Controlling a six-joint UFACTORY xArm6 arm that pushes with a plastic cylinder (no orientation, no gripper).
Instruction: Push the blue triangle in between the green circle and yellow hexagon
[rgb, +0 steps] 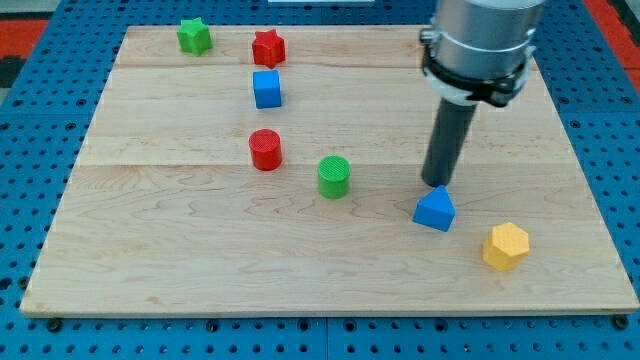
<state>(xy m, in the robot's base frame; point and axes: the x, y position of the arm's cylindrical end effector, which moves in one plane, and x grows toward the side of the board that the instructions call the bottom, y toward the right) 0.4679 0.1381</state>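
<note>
The blue triangle (435, 210) lies on the wooden board at the view's lower right. The green circle (334, 176) stands to its left, a little higher. The yellow hexagon (506, 245) lies to the triangle's lower right. My tip (436, 185) is just above the blue triangle's top edge, touching it or very close. The triangle sits roughly between the green circle and the yellow hexagon, nearer the hexagon.
A red circle (265, 149) stands left of the green circle. A blue cube (267, 88), a red star (268, 47) and a green star (194, 36) lie at the view's upper left. The board's edge (330, 316) runs along the bottom.
</note>
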